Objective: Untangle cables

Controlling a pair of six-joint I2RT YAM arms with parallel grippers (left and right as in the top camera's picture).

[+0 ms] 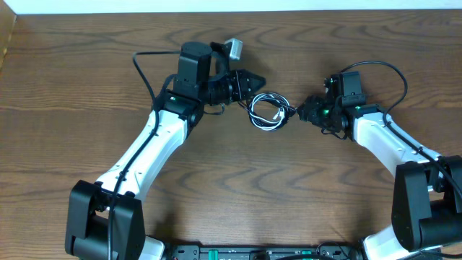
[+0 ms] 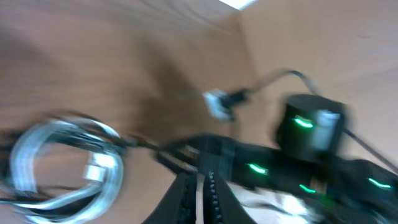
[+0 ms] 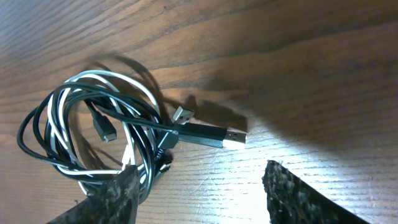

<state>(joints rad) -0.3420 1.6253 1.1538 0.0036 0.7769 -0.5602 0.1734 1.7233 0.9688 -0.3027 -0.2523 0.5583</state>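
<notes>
The cables [image 1: 267, 112], a thin black one and a thin white one, lie looped in a small tangle on the wooden table between my two grippers. In the right wrist view the tangle [image 3: 93, 130] sits at the left, with a black USB plug [image 3: 211, 135] sticking out to the right. My right gripper [image 3: 202, 190] is open, its left finger touching the tangle's lower edge; it also shows in the overhead view [image 1: 299, 112]. My left gripper [image 1: 256, 81] is shut and empty, just above and left of the tangle. The left wrist view is blurred, with the shut jaws [image 2: 200, 193] and the tangle [image 2: 62, 162].
The wooden table [image 1: 231, 188] ends at a pale wall along the far edge [image 1: 325, 6]. Thick black cords run along both arms. My right arm with green lights [image 2: 305, 143] fills the right of the left wrist view.
</notes>
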